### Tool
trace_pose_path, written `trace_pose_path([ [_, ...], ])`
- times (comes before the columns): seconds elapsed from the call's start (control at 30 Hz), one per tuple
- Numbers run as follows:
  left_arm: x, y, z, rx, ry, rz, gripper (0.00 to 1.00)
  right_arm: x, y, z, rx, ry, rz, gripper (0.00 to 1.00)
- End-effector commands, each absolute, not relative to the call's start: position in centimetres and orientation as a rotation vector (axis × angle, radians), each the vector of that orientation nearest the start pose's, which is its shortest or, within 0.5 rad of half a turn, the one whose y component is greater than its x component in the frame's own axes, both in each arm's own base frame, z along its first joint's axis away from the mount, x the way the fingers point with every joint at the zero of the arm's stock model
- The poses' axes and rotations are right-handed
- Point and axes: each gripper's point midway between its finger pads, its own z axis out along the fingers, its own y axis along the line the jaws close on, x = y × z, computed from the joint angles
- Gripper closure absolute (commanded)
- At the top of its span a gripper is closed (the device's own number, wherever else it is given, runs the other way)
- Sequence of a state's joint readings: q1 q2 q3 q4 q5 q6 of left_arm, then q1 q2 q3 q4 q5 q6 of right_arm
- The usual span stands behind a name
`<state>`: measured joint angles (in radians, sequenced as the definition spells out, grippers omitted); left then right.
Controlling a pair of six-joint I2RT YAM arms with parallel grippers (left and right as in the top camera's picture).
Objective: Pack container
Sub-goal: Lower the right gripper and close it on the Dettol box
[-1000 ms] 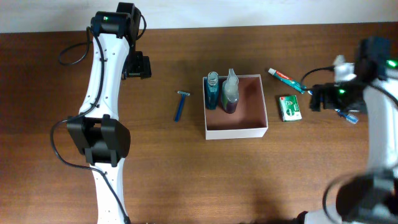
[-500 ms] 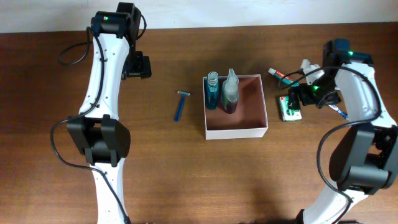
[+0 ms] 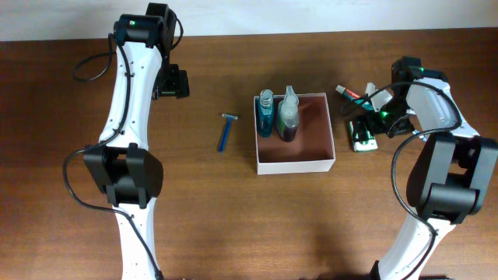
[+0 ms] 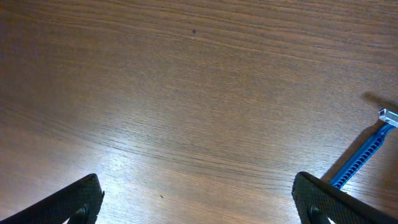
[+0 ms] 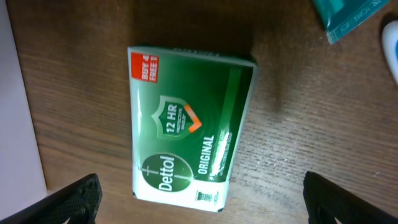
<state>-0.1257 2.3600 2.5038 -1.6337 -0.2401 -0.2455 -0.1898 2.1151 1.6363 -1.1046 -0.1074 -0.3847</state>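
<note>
Right gripper (image 5: 200, 208): open, jaws spread wide, nothing between them but the green soap packet (image 5: 186, 130) lying flat on the tabletop (image 4: 186, 93) below. No contact with it that I can see. My wrist view reads the packet's print, "Dettol", "12 HR", "Original"; overhead it is only a small green rectangle partly under my arm.

Left gripper (image 4: 196, 202): open too, empty, over bare wood. Its wrist view catches only the blue razor (image 4: 364, 158) at the right edge. Overhead places that razor on the tabletop between my left gripper and the container, apart from both.

Container (image 3: 296, 166): mid-table, white walls, reddish-brown floor. Only overhead shows its contents: a blue bottle (image 3: 265, 113) and a clear bottle with dark liquid (image 3: 288, 117), side by side against the far-left corner, the rest of the floor bare.

Toothpaste tube (image 3: 354, 95): overhead, just beyond the soap packet, right of the container. My right wrist view gets just a teal corner of it, top right. A pale strip runs down that view's left edge; cannot tell what it is.
</note>
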Motion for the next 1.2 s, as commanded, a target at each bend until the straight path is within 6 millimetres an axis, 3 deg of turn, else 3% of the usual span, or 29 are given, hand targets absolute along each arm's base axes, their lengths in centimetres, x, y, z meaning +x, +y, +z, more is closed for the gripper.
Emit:
trace_pose_path([
  [0.0,46.2,-1.6,15.7,-0.181,2.986,0.331,0.01,39.9,-5.0,2.7,-0.317,3.107,0.196,0.01],
  [0.37,46.2,-1.6,15.7,-0.181,2.987,0.331,0.01,41.0,-3.3,2.3,-0.362,3.074,0.176,0.01],
  [1.17,45.9,-1.6,15.7,-0.179,2.998,0.336,0.01,40.8,-3.8,0.6,-0.313,3.104,0.137,0.01],
])
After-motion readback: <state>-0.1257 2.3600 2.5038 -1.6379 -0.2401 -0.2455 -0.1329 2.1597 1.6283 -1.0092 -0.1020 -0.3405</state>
